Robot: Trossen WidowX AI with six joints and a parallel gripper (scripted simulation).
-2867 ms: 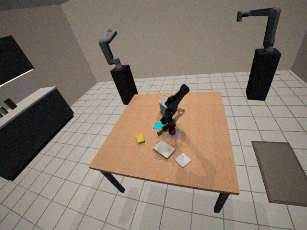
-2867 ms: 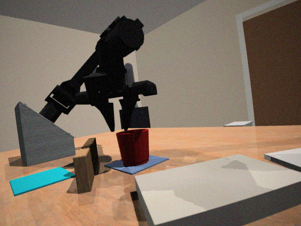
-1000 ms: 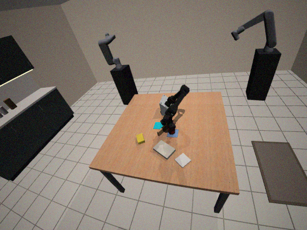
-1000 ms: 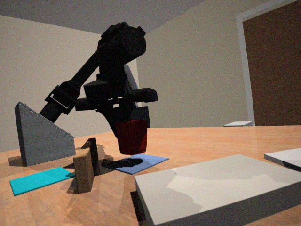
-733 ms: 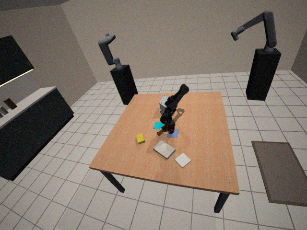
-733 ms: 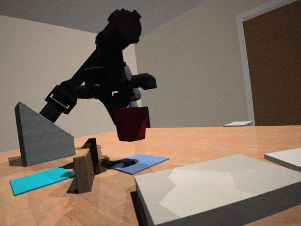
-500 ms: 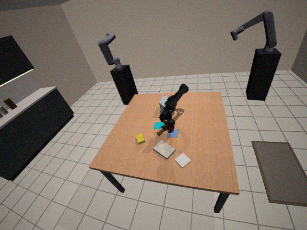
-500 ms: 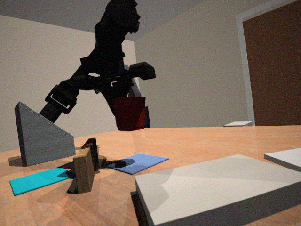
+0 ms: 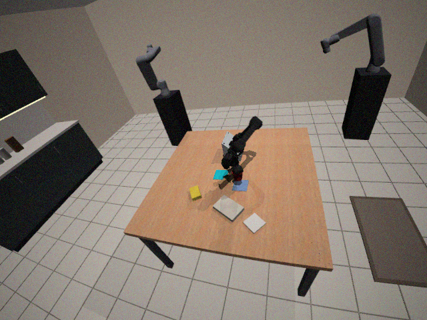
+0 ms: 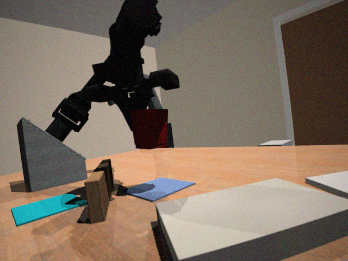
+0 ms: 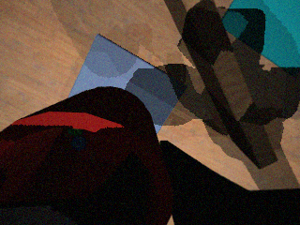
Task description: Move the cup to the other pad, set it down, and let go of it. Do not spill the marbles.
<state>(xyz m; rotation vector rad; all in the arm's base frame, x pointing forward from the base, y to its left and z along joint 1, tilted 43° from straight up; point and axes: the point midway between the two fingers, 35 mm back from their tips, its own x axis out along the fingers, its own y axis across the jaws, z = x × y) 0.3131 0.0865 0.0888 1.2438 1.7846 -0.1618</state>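
Observation:
The dark red cup (image 9: 237, 177) (image 10: 149, 129) (image 11: 161, 183) hangs upright or nearly so, clear of the table above the blue pad (image 9: 244, 186) (image 10: 174, 185) (image 11: 99, 49). My gripper (image 9: 237, 170) (image 10: 133, 119) (image 11: 153, 148) is shut on the cup's wall, one finger inside and one outside. A green marble (image 11: 74, 131) and a blue marble (image 11: 79, 142) show dimly inside the cup; the rest of its inside is too dark to tell. The cyan pad (image 9: 219, 174) (image 10: 42, 208) (image 11: 283, 28) has nothing standing on it.
A low wooden barrier (image 9: 225, 182) (image 10: 95, 193) (image 11: 234, 86) stands between the pads. A grey wedge (image 10: 56, 160) stands near the arm's base. A pale slab (image 9: 228, 208) (image 10: 238, 210), a white tile (image 9: 254, 223) (image 10: 334, 182) and a yellow block (image 9: 195, 192) lie on the table.

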